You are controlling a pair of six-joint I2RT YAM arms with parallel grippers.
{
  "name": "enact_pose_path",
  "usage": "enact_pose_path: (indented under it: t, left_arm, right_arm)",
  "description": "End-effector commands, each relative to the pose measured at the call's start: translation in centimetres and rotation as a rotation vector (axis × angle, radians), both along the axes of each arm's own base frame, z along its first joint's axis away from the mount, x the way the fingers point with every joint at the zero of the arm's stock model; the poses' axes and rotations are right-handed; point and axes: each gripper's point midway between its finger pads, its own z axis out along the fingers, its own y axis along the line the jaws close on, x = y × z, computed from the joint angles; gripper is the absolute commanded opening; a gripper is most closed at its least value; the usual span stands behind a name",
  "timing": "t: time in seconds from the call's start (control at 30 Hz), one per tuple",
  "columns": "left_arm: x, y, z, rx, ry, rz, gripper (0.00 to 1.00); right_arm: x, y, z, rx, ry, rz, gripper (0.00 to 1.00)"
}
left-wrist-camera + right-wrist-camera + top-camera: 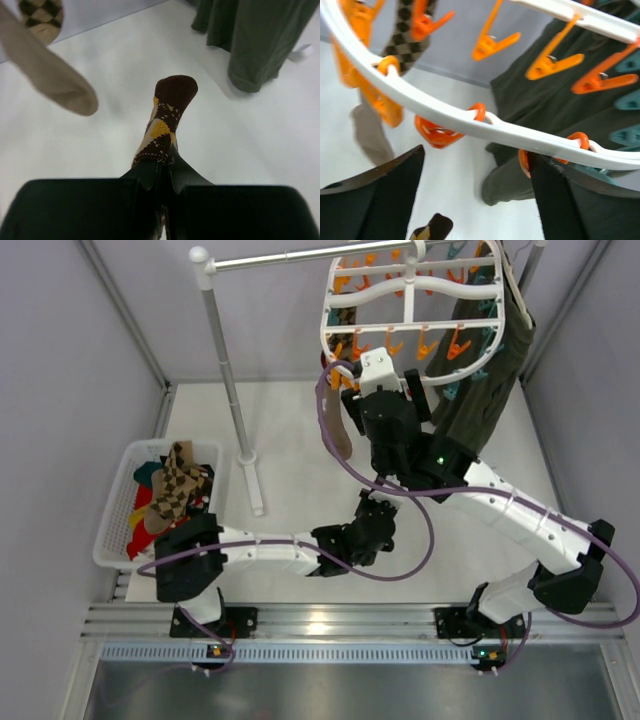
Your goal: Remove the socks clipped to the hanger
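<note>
The white oval hanger [400, 302] with orange and teal clips hangs from the rail at the top right. A tan sock [340, 430] hangs from its near left rim and also shows in the left wrist view [50, 75]. My left gripper [162, 167] is shut on a brown and yellow argyle sock [167, 115], held above the table below the hanger [372, 525]. My right gripper [475, 170] is open, its jaws wide apart just under the hanger's rim [445, 117], the right finger [560, 200] touching an orange clip. A dark argyle sock [407, 35] is clipped at the far left.
A white basket [115, 510] at the left holds several socks [172, 490]. The white rail stand [225, 370] rises between the basket and the hanger. A dark olive garment [495, 370] hangs at the right behind the hanger and reaches the table [250, 40].
</note>
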Motion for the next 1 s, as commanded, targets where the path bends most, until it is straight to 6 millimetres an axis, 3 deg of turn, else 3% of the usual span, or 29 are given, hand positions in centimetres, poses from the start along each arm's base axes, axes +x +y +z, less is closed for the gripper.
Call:
enact_pose_path:
  t: [0.0, 0.07, 0.1, 0.2, 0.27, 0.33, 0.37, 0.4, 0.47, 0.53, 0.57, 0.6, 0.63, 0.67, 0.7, 0.77, 0.8, 0.83, 0.9, 0.97]
  left_arm:
    - [0.0, 4.8, 2.0, -0.109, 0.046, 0.137, 0.00]
    - [1.1, 8.1, 2.8, -0.186, 0.098, 0.216, 0.00]
    - [1.3, 10.0, 1.8, -0.137, 0.133, 0.250, 0.00]
    - [3.0, 17.1, 2.7, -0.202, 0.171, 0.391, 0.00]
    - [2.6, 20.2, 4.8, -0.302, 0.163, 0.428, 0.00]
    - [2.6, 23.9, 4.6, -0.308, 0.174, 0.501, 0.00]
    - [2.5, 25.1, 5.1, -0.343, 0.174, 0.521, 0.00]
    - [2.7, 27.6, 6.5, -0.403, 0.157, 0.571, 0.00]
    - [2.7, 30.0, 7.1, -0.427, 0.168, 0.607, 0.00]
    - [3.4, 33.2, 9.0, -0.468, 0.153, 0.685, 0.00]
    - [3.5, 34.4, 9.0, -0.437, 0.166, 0.724, 0.00]
    - [4.0, 36.3, 9.0, -0.428, 0.179, 0.781, 0.00]
    - [4.7, 37.2, 9.7, -0.421, 0.185, 0.814, 0.00]
    - [4.9, 38.4, 9.2, -0.397, 0.211, 0.858, 0.00]
    - [5.1, 41.1, 9.2, -0.402, 0.208, 0.944, 0.00]
    - [6.1, 42.8, 8.5, -0.416, 0.257, 0.969, 0.00]
    - [6.0, 45.8, 8.1, -0.440, 0.257, 1.055, 0.00]
    - [6.2, 46.5, 7.5, -0.457, 0.282, 1.066, 0.00]
    - [5.7, 49.8, 5.8, -0.473, 0.308, 1.180, 0.00]
    - [5.5, 51.1, 3.0, -0.493, 0.363, 1.252, 0.00]
  right_arm:
    - [-1.8, 0.4, 2.1, 0.153, 0.037, 0.154, 0.83]
    - [-2.8, 1.6, 2.0, 0.192, 0.074, 0.262, 0.97]
    - [-3.3, 1.7, 1.9, 0.198, 0.089, 0.294, 0.99]
    - [-5.1, 2.9, 2.1, 0.240, 0.122, 0.440, 1.00]
    - [-6.7, 3.7, 2.5, 0.266, 0.141, 0.554, 0.99]
    - [-7.6, 3.9, 2.8, 0.308, 0.156, 0.596, 0.99]
    - [-8.6, 4.1, 3.2, 0.322, 0.163, 0.649, 0.99]
    - [-9.0, 4.3, 3.2, 0.326, 0.170, 0.677, 0.99]
    - [-10.7, 4.4, 3.6, 0.347, 0.187, 0.757, 0.99]
    - [-11.8, 4.6, 2.9, 0.350, 0.213, 0.814, 0.99]
    - [-13.0, 4.4, 3.7, 0.372, 0.194, 0.870, 0.99]
    - [-13.3, 4.4, 2.6, 0.367, 0.209, 0.886, 1.00]
    - [-14.0, 3.7, 3.1, 0.387, 0.187, 0.902, 0.99]
    - [-14.4, 3.5, 3.0, 0.394, 0.182, 0.914, 0.99]
    - [-14.5, 3.5, 2.6, 0.398, 0.180, 0.919, 0.99]
    - [-15.2, 2.7, 3.0, 0.415, 0.157, 0.932, 1.00]
    - [-15.4, 2.7, 2.6, 0.417, 0.161, 0.937, 0.99]
    - [-15.6, 2.5, 2.6, 0.424, 0.157, 0.942, 0.99]
    - [-16.0, 2.0, 2.4, 0.435, 0.146, 0.949, 0.99]
    - [-16.4, 1.4, 2.7, 0.453, 0.123, 0.951, 0.99]
